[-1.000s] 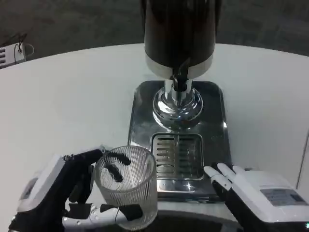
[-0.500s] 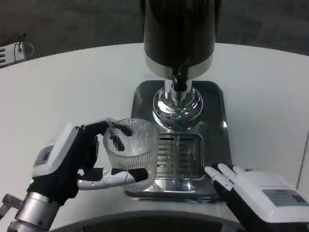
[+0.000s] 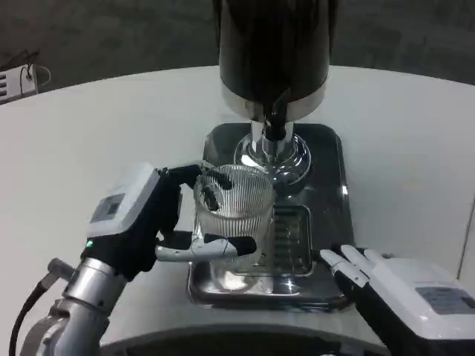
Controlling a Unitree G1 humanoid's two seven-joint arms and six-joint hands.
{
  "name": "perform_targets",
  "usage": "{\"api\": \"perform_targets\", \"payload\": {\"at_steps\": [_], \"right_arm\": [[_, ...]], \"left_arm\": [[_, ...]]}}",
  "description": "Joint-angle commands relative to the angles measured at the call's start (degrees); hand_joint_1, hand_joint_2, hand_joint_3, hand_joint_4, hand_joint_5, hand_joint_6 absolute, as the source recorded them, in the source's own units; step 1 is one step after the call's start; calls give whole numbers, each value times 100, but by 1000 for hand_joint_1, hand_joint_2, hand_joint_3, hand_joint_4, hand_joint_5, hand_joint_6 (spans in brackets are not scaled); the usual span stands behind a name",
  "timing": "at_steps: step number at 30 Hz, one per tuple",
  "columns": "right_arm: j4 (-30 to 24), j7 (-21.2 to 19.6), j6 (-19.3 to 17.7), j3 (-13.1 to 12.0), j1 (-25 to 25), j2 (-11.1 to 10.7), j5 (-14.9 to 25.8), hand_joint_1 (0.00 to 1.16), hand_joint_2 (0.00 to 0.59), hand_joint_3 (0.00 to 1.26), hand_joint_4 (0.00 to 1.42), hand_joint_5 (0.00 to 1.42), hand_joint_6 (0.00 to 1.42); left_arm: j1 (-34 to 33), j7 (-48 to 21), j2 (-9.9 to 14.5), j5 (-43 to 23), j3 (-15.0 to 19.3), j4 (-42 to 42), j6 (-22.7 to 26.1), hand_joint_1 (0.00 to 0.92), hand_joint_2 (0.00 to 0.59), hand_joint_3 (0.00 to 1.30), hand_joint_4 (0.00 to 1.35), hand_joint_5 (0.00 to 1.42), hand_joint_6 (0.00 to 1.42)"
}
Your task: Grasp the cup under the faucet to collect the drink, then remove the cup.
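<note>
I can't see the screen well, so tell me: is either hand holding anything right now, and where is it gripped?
The left hand holds the ribbed clear cup by its side wall, fingers wrapped around it. The right hand holds nothing.

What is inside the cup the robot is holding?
The cup in the left hand looks empty: through the ribbed clear glass you see only dark fingertips and the shiny tray. The ribs blur its bottom, so a few drops could hide there.
</note>
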Motion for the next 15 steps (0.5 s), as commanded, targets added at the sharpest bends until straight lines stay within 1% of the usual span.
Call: {"api": "perform_targets", "payload": {"at_steps": [1, 5, 8, 15], "right_arm": [[-82, -95, 14, -56, 66, -26, 141, 585, 452, 73, 0, 0, 0], [-100, -106, 16, -90, 87, -47, 188, 588, 453, 73, 0, 0, 0], [-113, -86, 33, -121, 101, -63, 229, 589, 454, 74, 0, 0, 0], [-179, -131, 64, -160, 145, -103, 388, 592, 454, 74, 0, 0, 0]], "left_arm": [[-280, 275, -8, 156, -196, 202, 106, 512, 0, 994, 1102, 1339, 1424], [-437, 433, -131, 315, -420, 323, 327, 512, 0, 994, 1102, 1339, 1424], [-518, 530, -176, 405, -553, 386, 439, 512, 0, 994, 1102, 1339, 1424], [-678, 595, -188, 477, -787, 451, 641, 512, 0, 975, 1081, 1304, 1424]]}}
